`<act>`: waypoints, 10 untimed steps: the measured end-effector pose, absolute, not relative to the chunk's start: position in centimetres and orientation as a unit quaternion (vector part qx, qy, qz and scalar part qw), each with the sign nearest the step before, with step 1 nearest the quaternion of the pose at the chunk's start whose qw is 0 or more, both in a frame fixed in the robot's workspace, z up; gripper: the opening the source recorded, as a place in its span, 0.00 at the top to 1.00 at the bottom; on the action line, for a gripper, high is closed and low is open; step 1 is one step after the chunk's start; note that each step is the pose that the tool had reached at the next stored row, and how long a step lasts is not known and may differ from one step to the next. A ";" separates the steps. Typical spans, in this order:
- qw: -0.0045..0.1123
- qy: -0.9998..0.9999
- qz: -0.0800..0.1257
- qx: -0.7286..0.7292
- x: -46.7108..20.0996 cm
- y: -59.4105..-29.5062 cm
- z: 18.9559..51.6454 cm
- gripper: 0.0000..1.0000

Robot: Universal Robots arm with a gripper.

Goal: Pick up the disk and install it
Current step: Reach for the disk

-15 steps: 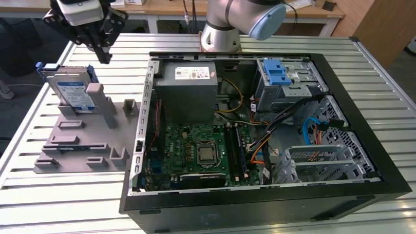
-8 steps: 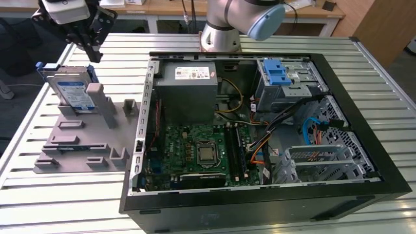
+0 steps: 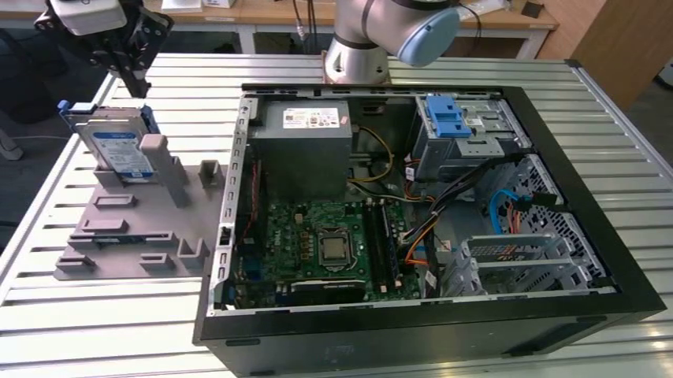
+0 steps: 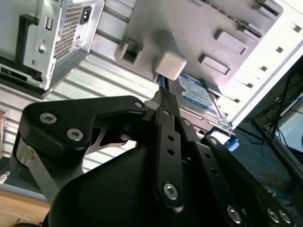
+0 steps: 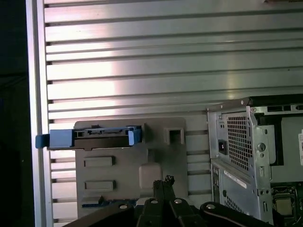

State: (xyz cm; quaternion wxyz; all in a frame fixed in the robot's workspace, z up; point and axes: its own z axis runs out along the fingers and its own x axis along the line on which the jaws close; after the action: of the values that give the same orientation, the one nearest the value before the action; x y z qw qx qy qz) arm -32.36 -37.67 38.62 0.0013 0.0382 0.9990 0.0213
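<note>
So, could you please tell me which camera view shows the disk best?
The exterior view: the disk stands on edge in the grey fixture, its labelled face towards the camera. In the first wrist view it is edge-on, blue rails showing. In the second wrist view the gripper covers part of it.

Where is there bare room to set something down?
Free: the table's slats at the exterior view's lower left, before the grey fixture, and beside the arm base behind the computer case. Crowded: around the disk, inside the case.

Ribbed metal table (image 3: 94, 315), matt plastic fixture (image 3: 126, 236), metal disk (image 3: 113, 150) with plastic rails (image 5: 59, 138), matt black pincer (image 5: 163, 182)
</note>
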 end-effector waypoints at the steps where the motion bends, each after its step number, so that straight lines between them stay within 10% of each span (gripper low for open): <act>1: 0.001 0.999 0.021 0.038 -32.6 -37.5 38.6 0.89; 10: -0.001 0.999 0.021 0.038 -34.8 -36.2 38.1 0.89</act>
State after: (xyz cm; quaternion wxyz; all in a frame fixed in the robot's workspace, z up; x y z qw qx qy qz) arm -34.83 -36.22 38.14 -0.0014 0.0383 0.9990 0.0211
